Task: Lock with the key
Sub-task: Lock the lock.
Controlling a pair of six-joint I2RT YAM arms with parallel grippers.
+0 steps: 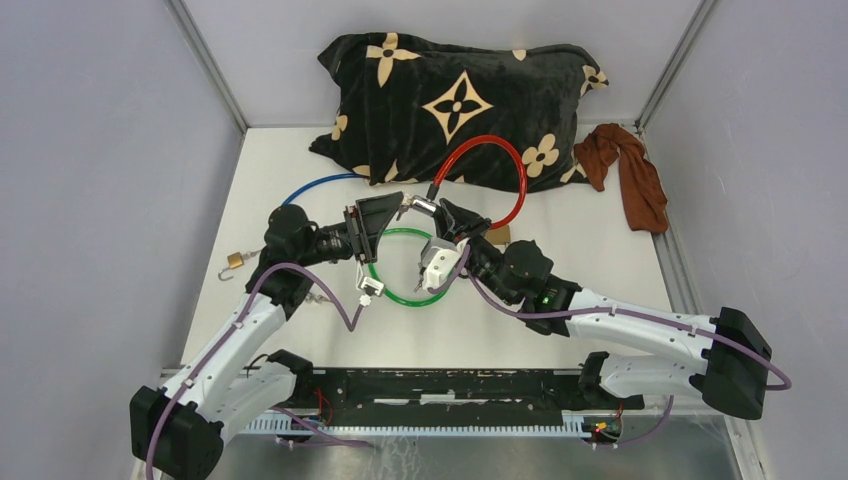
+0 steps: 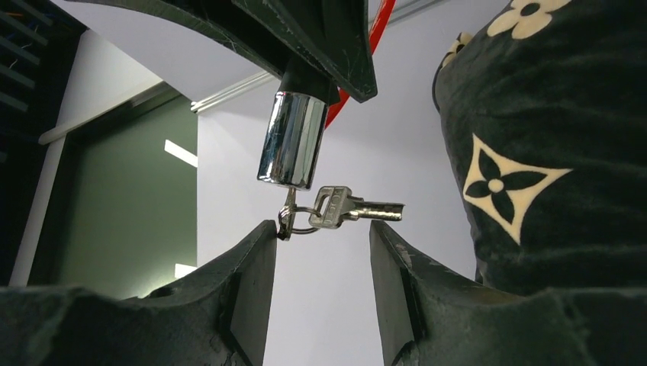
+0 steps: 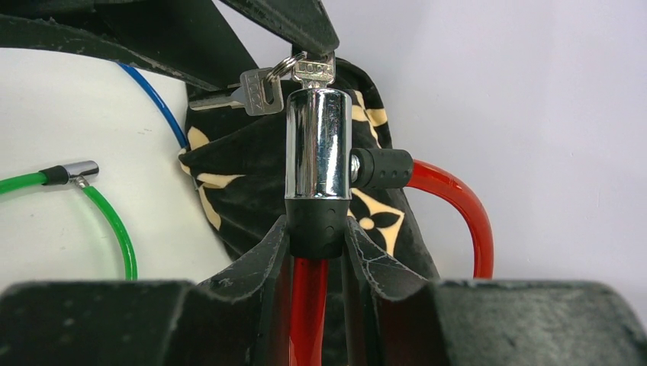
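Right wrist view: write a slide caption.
Right end effector grips the red cable lock below its chrome cylinder; keys on top.

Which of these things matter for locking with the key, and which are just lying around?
For the job: red cable lock, its key, left gripper, right gripper.
Lying about: green cable lock, blue cable, small brass padlock, patterned pillow, brown cloth.

three cables (image 1: 520, 172), two keys (image 2: 336, 208)
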